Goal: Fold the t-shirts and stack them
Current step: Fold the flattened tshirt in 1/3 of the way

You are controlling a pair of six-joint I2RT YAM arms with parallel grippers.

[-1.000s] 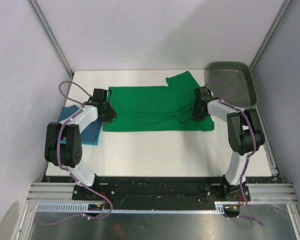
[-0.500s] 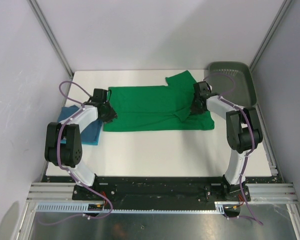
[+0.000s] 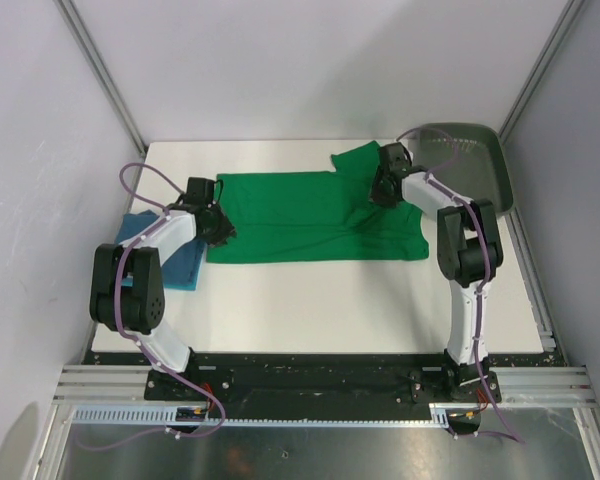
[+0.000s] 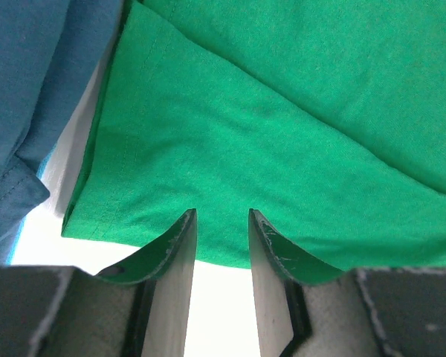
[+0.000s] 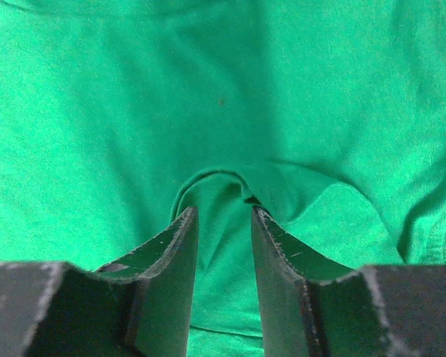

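Note:
The green t-shirt [image 3: 300, 215] lies spread flat across the middle of the white table, one sleeve [image 3: 360, 160] pointing to the far edge. The teal blue t-shirt [image 3: 175, 255] lies folded at the left, partly under my left arm. My left gripper [image 3: 220, 230] is at the green shirt's left edge. In the left wrist view its jaws [image 4: 221, 217] stand apart over the hem of the green shirt [image 4: 282, 111], nothing between them, the blue shirt [image 4: 30, 89] beside. My right gripper [image 3: 380, 192] sits near the sleeve. It is open [image 5: 223, 212] around a small raised fold of green cloth [image 5: 134, 97].
A dark grey-green tray [image 3: 485, 140] stands at the far right corner, just beyond my right arm. White bare table [image 3: 320, 300] runs along the near side of the shirts. Grey walls close in the cell on three sides.
My right gripper has moved toward the far edge, up to the sleeve, and its jaws have widened. The left arm has stayed still.

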